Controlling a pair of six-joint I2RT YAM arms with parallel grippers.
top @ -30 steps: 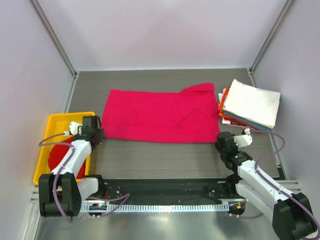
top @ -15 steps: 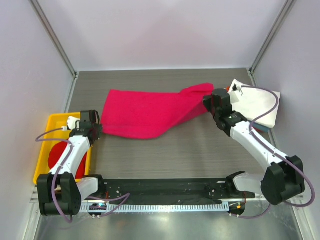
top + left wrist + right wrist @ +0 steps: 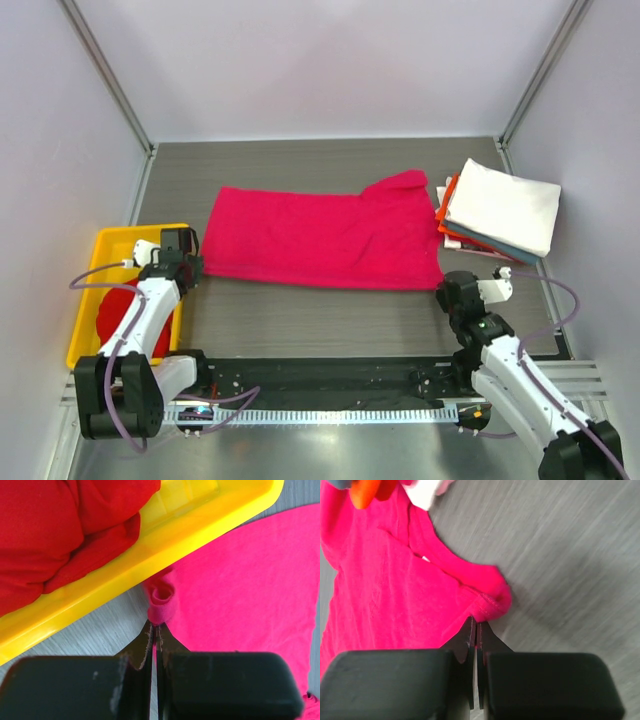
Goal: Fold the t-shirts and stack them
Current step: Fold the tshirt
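While the pink shirt [image 3: 320,240] lies spread across the middle of the dark counter [image 3: 300,320], each arm grips one of its near corners. The left claw [image 3: 155,630] is clamped on a small rolled tuck of pink cloth at the near left corner, its two fingers [image 3: 142,647] pressed together with only fabric between the tips. That corner sits just beside the outer wall of the yellow tray [image 3: 200,525], which holds a crumpled red shirt [image 3: 50,535]. Seen from above, the tray stands at the left side of the counter, and the left arm reaches up past its right wall.

The right claw [image 3: 476,626] is pinched tight on the hem at the near right corner, where the cloth bunches into a short rounded fold just ahead of the tips. Whether either corner is raised off the counter cannot be told.

The pink shirt's long side runs left to right. Its far edge is fairly straight, and one sleeve pokes out toward the far right. Creases run through the right part.

Just beside that sleeve, at the right rear of the counter, sits a stack of folded shirts [image 3: 470,240]. A white shirt [image 3: 505,205] lies on top, with an orange edge [image 3: 447,205] and a light blue edge [image 3: 505,252] showing beneath it.
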